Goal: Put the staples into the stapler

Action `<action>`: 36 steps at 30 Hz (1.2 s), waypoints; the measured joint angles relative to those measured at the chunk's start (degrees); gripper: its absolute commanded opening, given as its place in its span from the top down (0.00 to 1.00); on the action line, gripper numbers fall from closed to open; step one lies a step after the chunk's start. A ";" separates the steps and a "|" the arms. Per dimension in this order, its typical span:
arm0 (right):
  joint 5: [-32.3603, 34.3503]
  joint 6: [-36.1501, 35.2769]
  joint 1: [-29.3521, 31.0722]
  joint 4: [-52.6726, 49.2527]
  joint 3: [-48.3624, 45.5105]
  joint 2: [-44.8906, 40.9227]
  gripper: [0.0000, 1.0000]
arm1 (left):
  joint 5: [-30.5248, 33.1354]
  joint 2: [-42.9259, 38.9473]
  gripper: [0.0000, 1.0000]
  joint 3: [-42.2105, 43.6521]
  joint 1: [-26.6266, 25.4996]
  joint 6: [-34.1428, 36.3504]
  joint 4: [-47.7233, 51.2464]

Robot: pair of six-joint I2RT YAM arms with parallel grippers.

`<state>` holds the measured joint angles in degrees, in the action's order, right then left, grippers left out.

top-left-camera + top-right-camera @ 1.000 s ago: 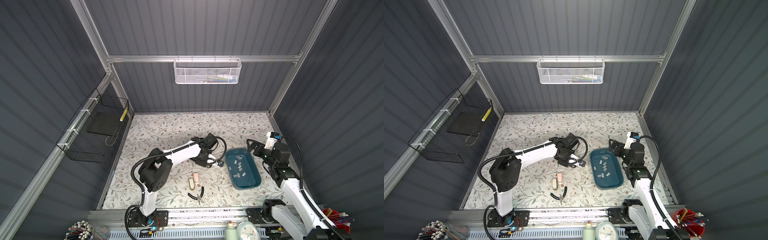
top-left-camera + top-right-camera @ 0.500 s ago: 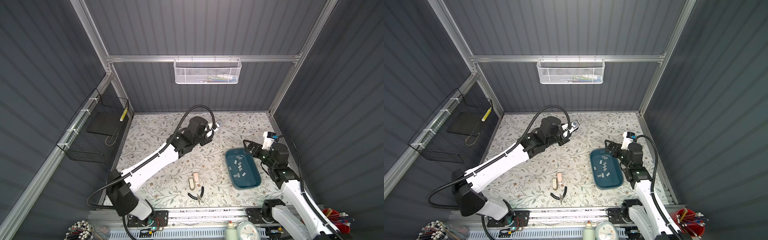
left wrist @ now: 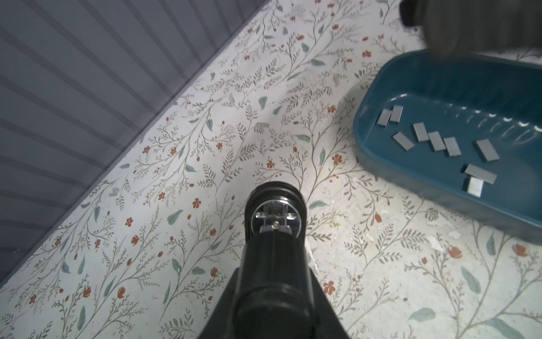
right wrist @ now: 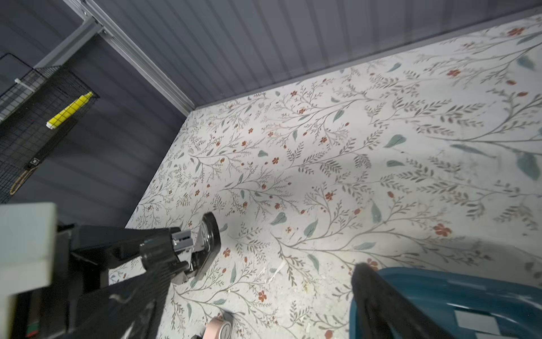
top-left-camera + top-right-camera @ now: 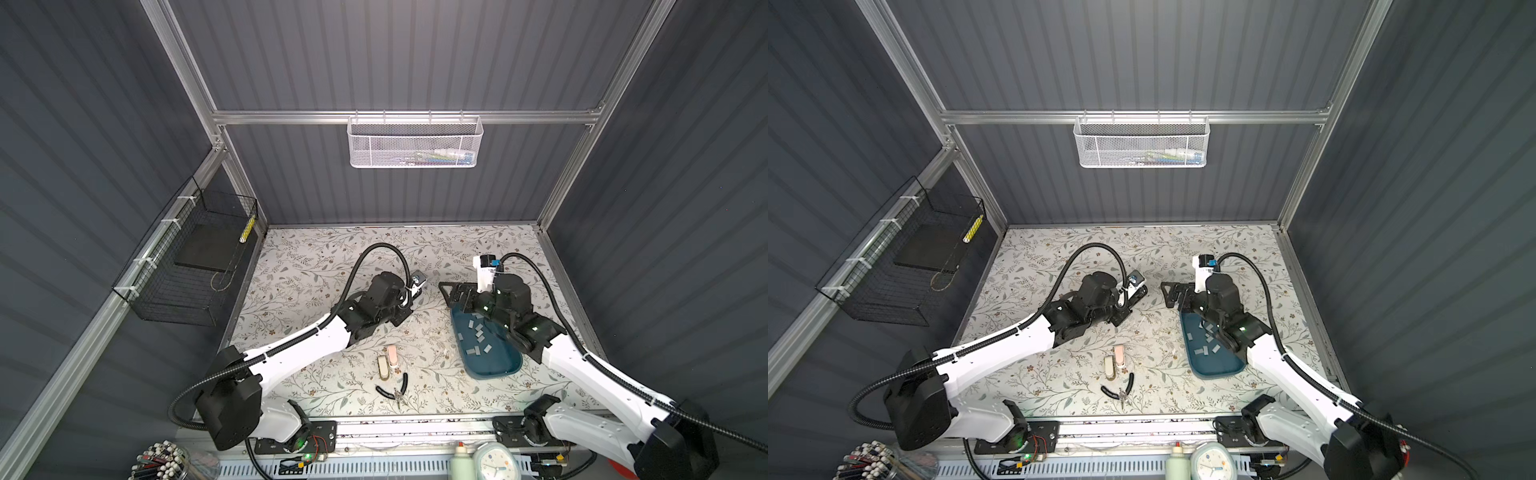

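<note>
Staples (image 3: 437,141): loose grey strips scattered in blue tray (image 3: 425,76) on floral tabletop (image 3: 205,146). Black stapler (image 3: 274,234) clamped in left gripper (image 3: 274,308), near tray. Right gripper (image 5: 456,294) spread wide, empty, over tray's far end.

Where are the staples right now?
In both top views the staples lie scattered inside the blue tray, on the right side of the table, to the right of the pliers.
</note>
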<state>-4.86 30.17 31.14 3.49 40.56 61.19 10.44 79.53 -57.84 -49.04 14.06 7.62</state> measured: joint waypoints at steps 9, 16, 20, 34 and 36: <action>0.11 2.01 1.20 2.75 0.04 -0.04 0.04 | 0.85 -4.02 1.00 4.59 0.00 -0.42 -4.04; -2.60 5.03 3.30 4.35 0.00 -0.33 0.26 | 2.01 -3.91 1.00 4.66 0.00 -0.42 -4.17; -4.02 6.86 4.87 6.64 0.07 0.72 0.31 | 1.55 -3.43 1.00 4.66 0.00 -0.37 -4.22; -3.82 10.10 6.03 8.57 2.84 12.35 0.55 | -6.86 -3.02 1.00 4.66 0.00 0.96 -3.85; -3.67 10.62 6.03 9.07 2.89 13.09 0.57 | -7.30 -3.02 1.00 4.66 0.00 1.07 -3.82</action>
<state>-8.54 40.80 37.17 12.56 43.44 74.28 3.14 76.51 -53.19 -49.04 15.14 3.79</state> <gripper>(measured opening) 0.445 0.298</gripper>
